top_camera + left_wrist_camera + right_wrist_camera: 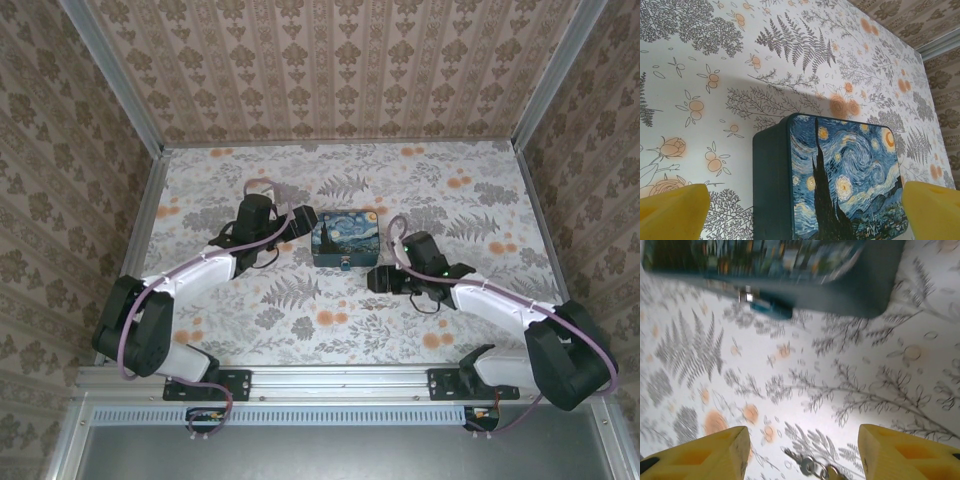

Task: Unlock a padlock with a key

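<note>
A tabletop [300, 330] papered with grey ferns and orange blossoms is enclosed by walls [340, 70] covered in beige damask wallpaper, with metal rails at the corners. Two white arms are seen reaching inward from the near edge, the left arm [190, 275] from the left and the right arm [500, 305] from the right.

A blue box [345, 240] printed with a swirling night sky is set near the middle of the tabletop, between the two arms. The left gripper [300, 225] is placed just beside the box's left end. In the left wrist view its yellow fingers [672, 212] are spread fully wide, with the box [840, 180] framed between them; whether the box is touched cannot be told.

The right gripper [378, 278] is held low over the tabletop, just in front of the box's right corner. Its yellow fingers [700, 455] are seen apart, and nothing is pinched.

The padlock [767, 306], small and bluish, is found hanging at the front wall of the box [850, 285], though blurred; from above it is seen at the middle of that front edge [343, 264]. A small metal key [807, 467] on a ring is lying on the tabletop between the right fingers, well apart from the padlock.
</note>
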